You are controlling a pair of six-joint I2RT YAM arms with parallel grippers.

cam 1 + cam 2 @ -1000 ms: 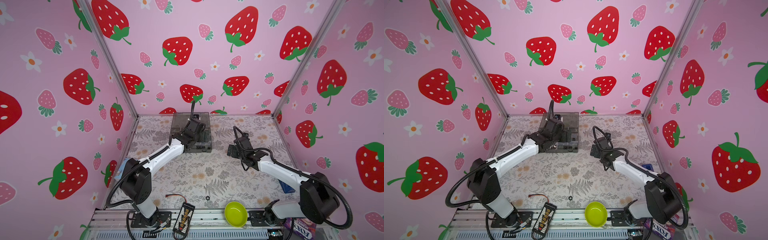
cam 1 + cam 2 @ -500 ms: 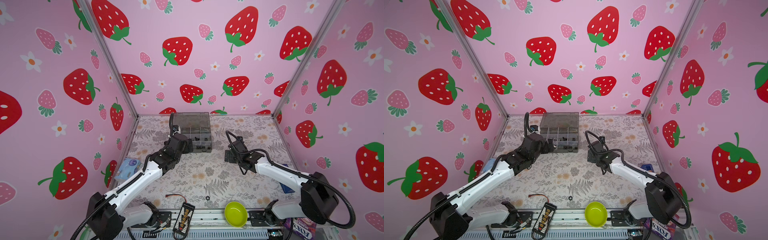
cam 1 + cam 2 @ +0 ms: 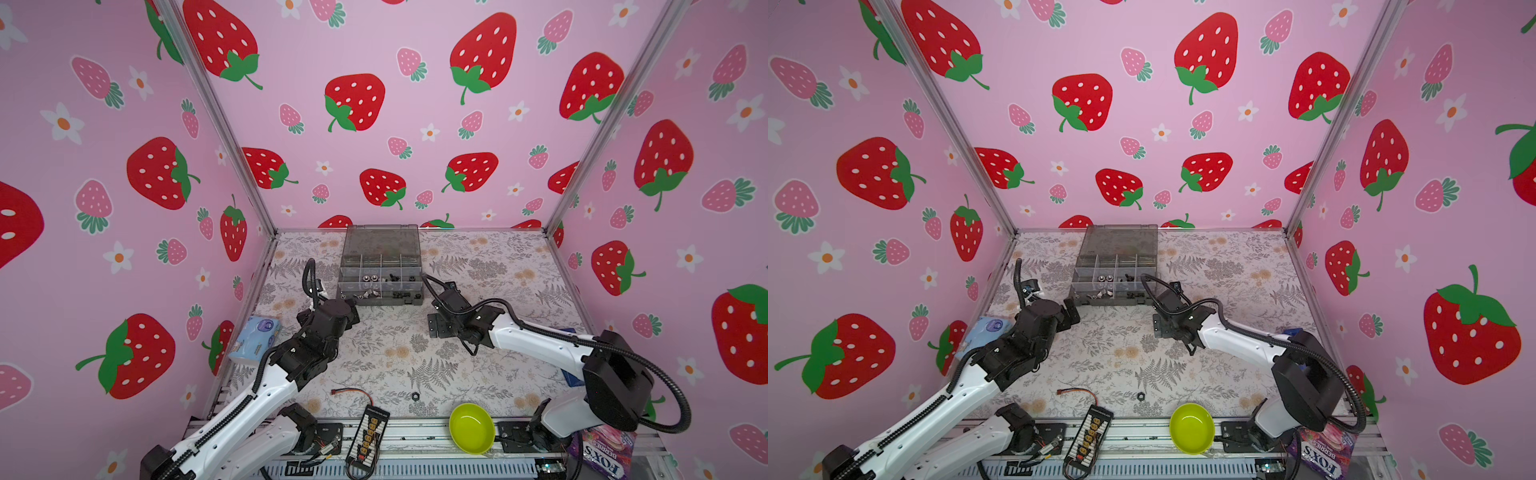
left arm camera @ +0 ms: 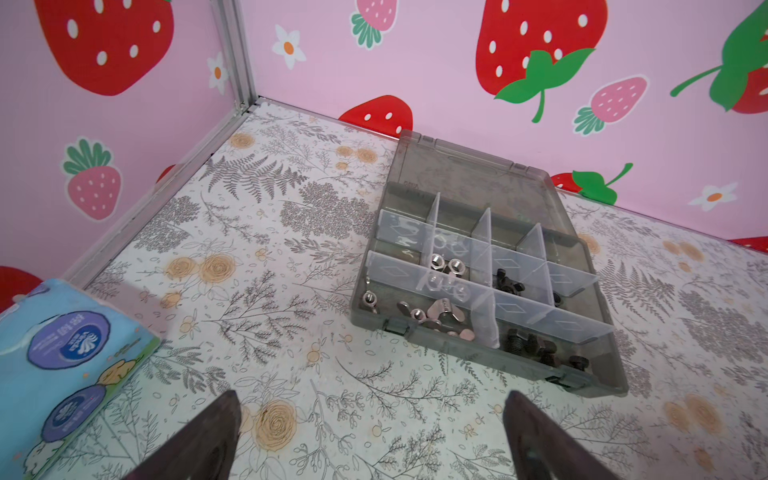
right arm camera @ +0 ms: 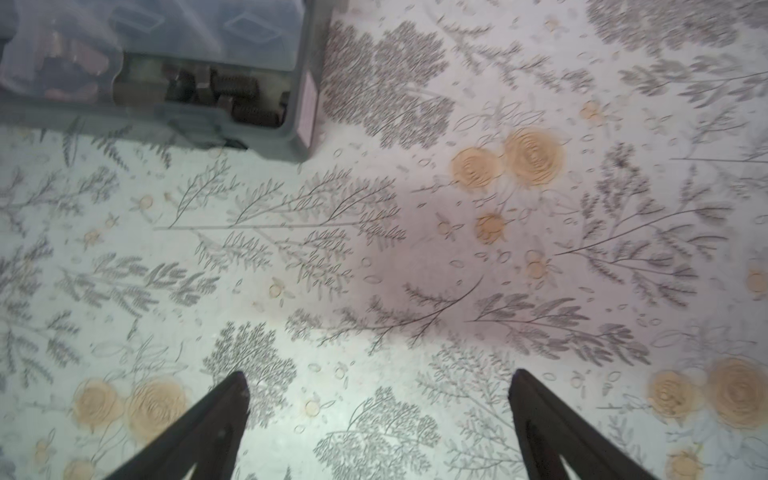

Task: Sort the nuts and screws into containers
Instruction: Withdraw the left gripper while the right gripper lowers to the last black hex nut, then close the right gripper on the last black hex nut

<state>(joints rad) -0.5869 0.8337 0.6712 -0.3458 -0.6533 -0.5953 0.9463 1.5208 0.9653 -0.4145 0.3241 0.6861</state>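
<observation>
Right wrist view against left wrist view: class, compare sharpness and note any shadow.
Right wrist view: smeared, the organizer box blurred, a dim shadow across the table. Left wrist view: sharp, the silver nuts and clear dividers crisp.

A robot test booth in a lab; two white-and-black robot arms, the left arm (image 3: 266, 395) and the right arm (image 3: 536, 338), are mounted on a slotted metal rail (image 3: 419, 434) along the front edge, with loose cables and a connector board (image 3: 368, 432) lying by their bases; bare aluminium posts (image 3: 222, 124) frame three walls (image 3: 374, 50) of pink strawberry-print sheet that close the space in; the tabletop (image 3: 395, 345) wears a flower-print cover, and a smoky-grey parts box (image 3: 380, 241) stands open on it near the back wall
</observation>
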